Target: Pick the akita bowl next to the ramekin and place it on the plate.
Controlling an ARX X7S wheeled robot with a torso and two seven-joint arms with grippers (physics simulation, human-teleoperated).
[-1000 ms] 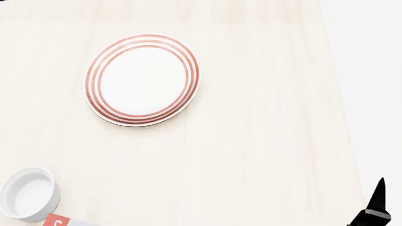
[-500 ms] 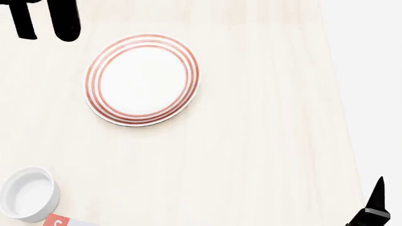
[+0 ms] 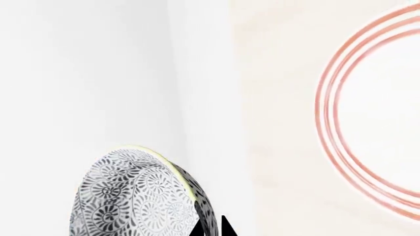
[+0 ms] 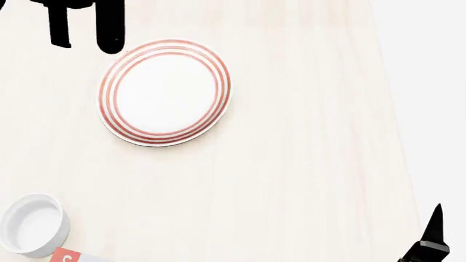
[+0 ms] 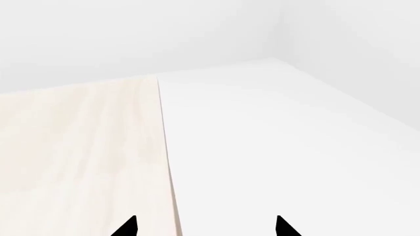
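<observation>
In the left wrist view the akita bowl (image 3: 135, 196), grey-and-white patterned with a pale rim, hangs tilted on its side. My left gripper (image 3: 211, 227) is shut on the bowl's rim, one black fingertip on each side of the wall. The plate (image 3: 367, 113), white with red rings, lies on the table just beyond it. In the head view the plate (image 4: 165, 91) sits left of centre, and black parts of my left arm (image 4: 109, 27) show just past its far-left rim. The bowl does not show there. The ramekin (image 4: 33, 224) stands at the near left. My right gripper (image 5: 204, 227) is open and holds nothing.
The pale wooden table (image 4: 291, 164) ends at its right edge (image 4: 404, 164), with white floor beyond. A red-and-white box (image 4: 69, 255) lies just beside the ramekin at the bottom edge. My right gripper (image 4: 435, 234) hangs over the table's near right corner.
My left arm's black parts have come into the head view from the top left and moved right, up to the plate's far-left rim. Plate, ramekin and right gripper have stayed put.
</observation>
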